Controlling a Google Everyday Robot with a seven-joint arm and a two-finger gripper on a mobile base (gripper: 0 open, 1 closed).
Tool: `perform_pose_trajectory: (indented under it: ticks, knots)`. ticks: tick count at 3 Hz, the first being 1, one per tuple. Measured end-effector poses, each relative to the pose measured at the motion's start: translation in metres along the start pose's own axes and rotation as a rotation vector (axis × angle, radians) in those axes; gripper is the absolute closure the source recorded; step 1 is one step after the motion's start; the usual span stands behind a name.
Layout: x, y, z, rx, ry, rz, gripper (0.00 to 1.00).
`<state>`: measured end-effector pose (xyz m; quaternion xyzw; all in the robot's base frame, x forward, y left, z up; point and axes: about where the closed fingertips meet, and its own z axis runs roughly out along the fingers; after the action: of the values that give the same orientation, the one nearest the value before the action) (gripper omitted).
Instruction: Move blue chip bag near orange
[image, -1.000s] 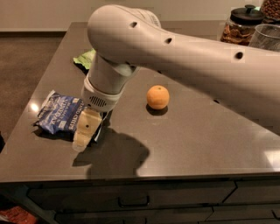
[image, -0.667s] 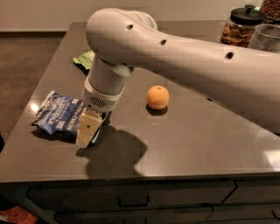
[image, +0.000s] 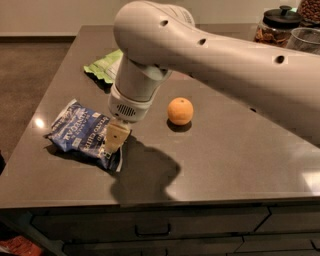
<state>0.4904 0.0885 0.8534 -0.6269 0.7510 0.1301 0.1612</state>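
The blue chip bag (image: 80, 131), dark blue with white lettering, lies at the front left of the dark table. My gripper (image: 114, 138) points down at the bag's right edge, and its beige fingers (image: 115, 136) are closing on that edge. The orange (image: 180, 111) sits on the table to the right of the gripper, about a bag's width away from the bag. The thick arm reaches in from the upper right and hides part of the table behind it.
A light green chip bag (image: 104, 66) lies at the back left, partly behind the arm. A lidded jar (image: 276, 26) and a clear glass (image: 305, 41) stand at the back right. The table's front edge (image: 150, 204) runs close below the bag.
The gripper has moved right, toward the orange. The blue chip bag has shifted right with it. The orange has not moved.
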Motion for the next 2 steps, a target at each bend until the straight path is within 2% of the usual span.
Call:
perform_pose_trajectory:
  ticks: [1, 2]
  knots:
    - [0.022, -0.015, -0.019, 0.034, 0.006, 0.024, 0.87]
    - [0.059, -0.028, -0.045, 0.007, 0.007, 0.033, 1.0]
